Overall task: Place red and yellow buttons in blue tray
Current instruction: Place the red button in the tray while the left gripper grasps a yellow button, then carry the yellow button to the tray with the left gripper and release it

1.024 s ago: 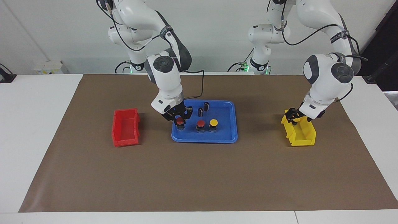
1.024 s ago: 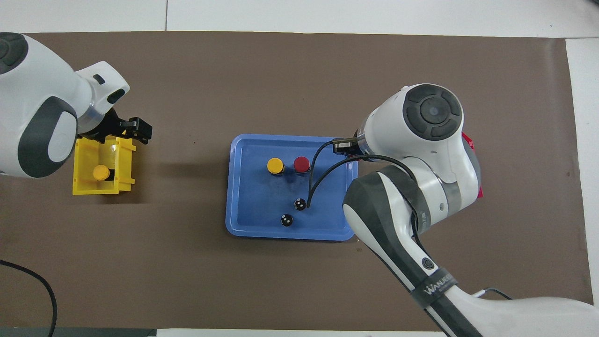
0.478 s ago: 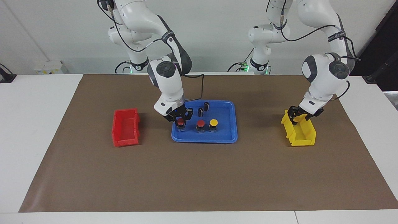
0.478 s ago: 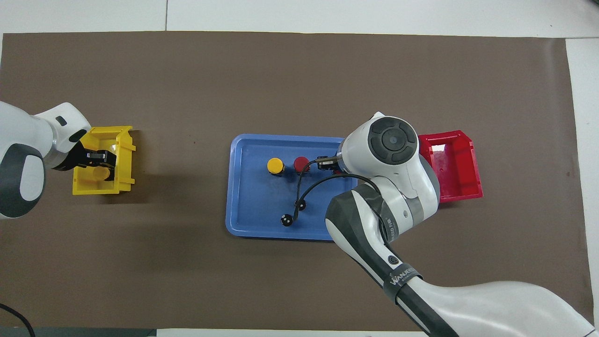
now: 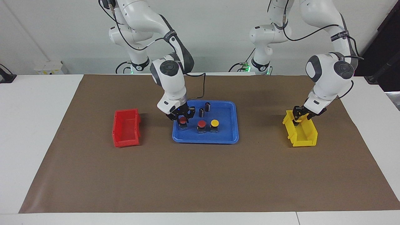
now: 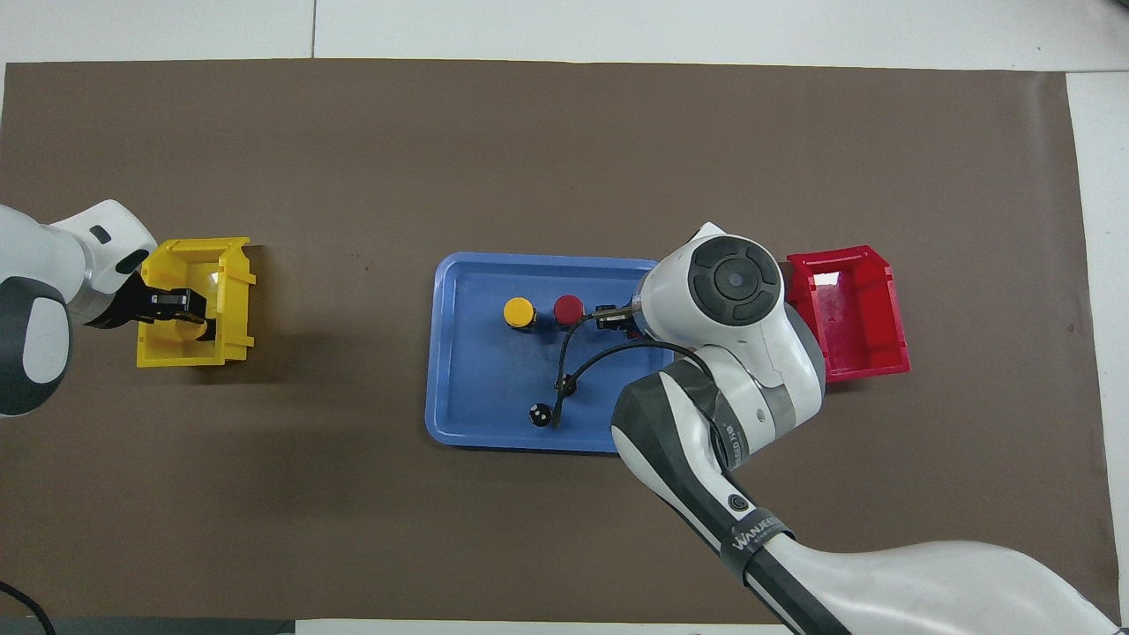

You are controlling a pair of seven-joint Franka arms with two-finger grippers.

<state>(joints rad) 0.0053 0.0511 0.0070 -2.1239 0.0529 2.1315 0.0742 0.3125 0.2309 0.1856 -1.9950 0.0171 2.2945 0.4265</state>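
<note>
The blue tray (image 5: pixel 229 137) (image 6: pixel 459 423) lies mid-table. One red button (image 5: pixel 201 124) (image 6: pixel 568 308) and one yellow button (image 5: pixel 214 122) (image 6: pixel 519 311) stand in it side by side. A second red button (image 5: pixel 183 120) stands in the tray toward the right arm's end. My right gripper (image 5: pixel 182 118) is low around its cap, and the arm hides it in the overhead view. My left gripper (image 5: pixel 299 117) (image 6: pixel 181 310) is at the height of the yellow bin's rim, above another yellow button (image 5: pixel 299 115) that it mostly covers.
Two small dark cylinders (image 5: pixel 207 106) (image 5: pixel 201 112) stand in the tray nearer the robots than the buttons. An empty red bin (image 5: pixel 125 137) (image 6: pixel 847 353) sits on the brown mat toward the right arm's end. The yellow bin is toward the left arm's end.
My left gripper came from the yellow bin's farther rim down to rim height, over the yellow button. My right arm shifted slightly over the tray, its gripper staying at the red button.
</note>
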